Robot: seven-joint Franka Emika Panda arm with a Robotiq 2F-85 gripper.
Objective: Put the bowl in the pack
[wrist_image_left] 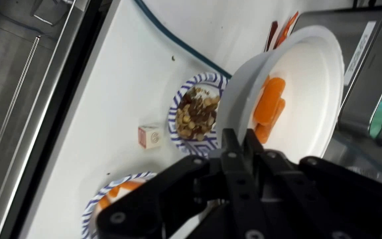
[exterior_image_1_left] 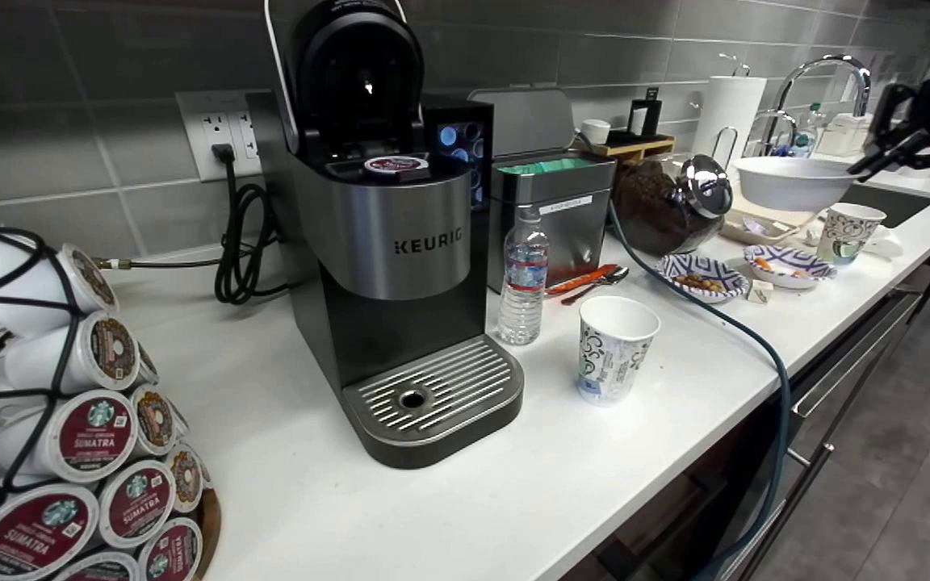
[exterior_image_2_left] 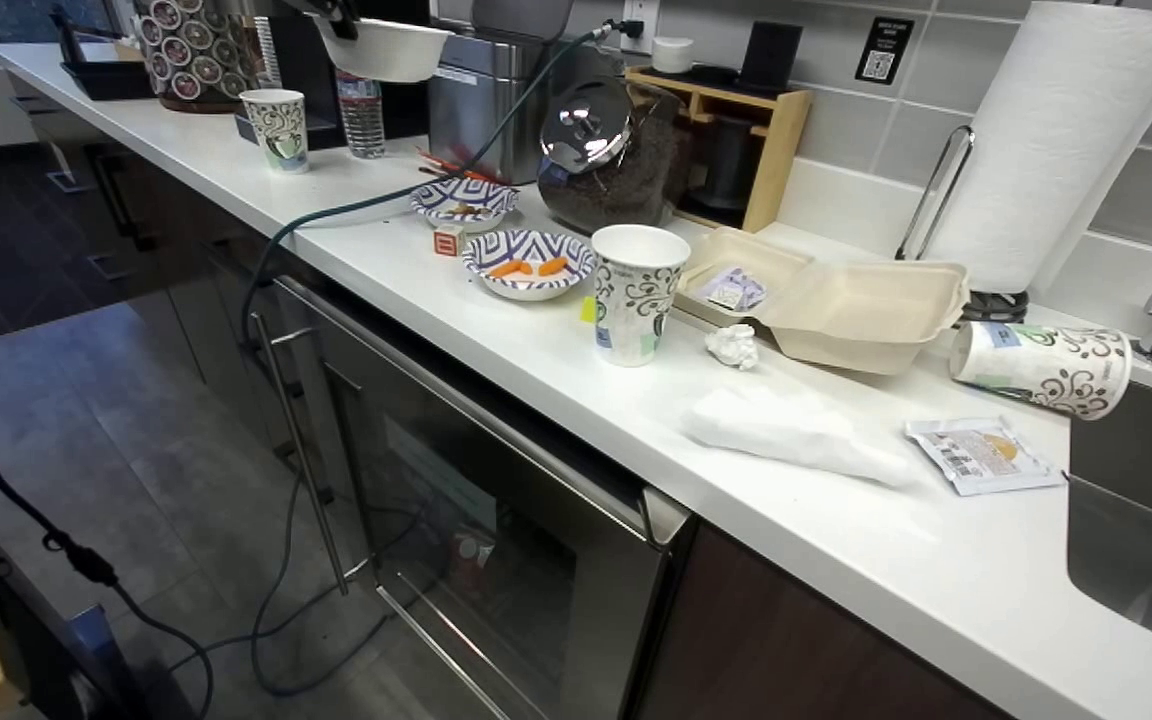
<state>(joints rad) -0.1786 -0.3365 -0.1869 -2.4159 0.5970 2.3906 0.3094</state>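
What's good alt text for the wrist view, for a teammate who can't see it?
The end effector pinches the rim of a white bowl holding carrots, above a counter. To its left, a patterned bowl holds what look like nuts, near a small cube; at lower left, a second patterned bowl with orange pieces is partly hidden.

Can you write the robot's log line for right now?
gripper: shut on white bowl | bowl: above counter | carrots: inside bowl | placing: not done
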